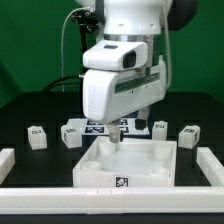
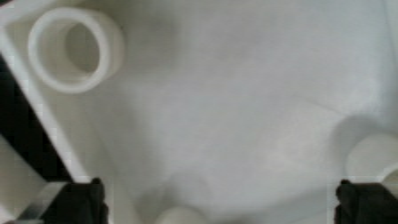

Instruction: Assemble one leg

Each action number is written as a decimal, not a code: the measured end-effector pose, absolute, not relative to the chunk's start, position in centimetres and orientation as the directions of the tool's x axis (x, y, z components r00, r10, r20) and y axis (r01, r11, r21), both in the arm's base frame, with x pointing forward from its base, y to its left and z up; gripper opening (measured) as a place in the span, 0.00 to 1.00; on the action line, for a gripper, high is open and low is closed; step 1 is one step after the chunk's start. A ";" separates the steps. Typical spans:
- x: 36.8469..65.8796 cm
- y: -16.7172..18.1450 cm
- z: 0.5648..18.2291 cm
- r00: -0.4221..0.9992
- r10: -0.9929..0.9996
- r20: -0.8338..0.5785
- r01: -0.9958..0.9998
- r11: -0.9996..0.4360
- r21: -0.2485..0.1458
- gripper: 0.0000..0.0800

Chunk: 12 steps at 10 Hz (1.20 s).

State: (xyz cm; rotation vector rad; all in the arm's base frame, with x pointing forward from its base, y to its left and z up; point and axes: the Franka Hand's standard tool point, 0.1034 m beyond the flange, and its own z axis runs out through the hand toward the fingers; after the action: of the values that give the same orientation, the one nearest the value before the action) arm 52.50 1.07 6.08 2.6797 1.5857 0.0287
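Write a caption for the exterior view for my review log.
Panda gripper low over the far edge of the white tabletop, with small tagged legs lying loose on either side.

The arm (image 1: 122, 55) is posed with the wrist pointed down; the fingers (image 2: 79, 203) of the end effector (image 1: 116, 136) are held wide apart

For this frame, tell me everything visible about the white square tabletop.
The tabletop is a white, matte, plastic-looking square tray with raised walls around a sunken floor. A black-and-white tag sits on the wall facing the exterior camera. The wrist view shows a round collared hole in its surface. It lies flat on the dark table, mid-scene. The open gripper hangs over its far edge; contact cannot be judged.
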 end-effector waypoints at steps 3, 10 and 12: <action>50.9 2.1 5.4 0.343 0.939 -0.006 0.938 -0.342 0.058 0.81; 46.2 2.9 3.2 0.262 0.965 -0.024 0.965 -0.263 -0.016 0.81; 45.4 3.3 1.6 0.250 0.968 -0.026 0.967 -0.250 -0.045 0.81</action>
State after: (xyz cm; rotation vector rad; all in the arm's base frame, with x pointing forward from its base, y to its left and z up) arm 45.43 3.34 1.62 2.4987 1.9351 -0.0763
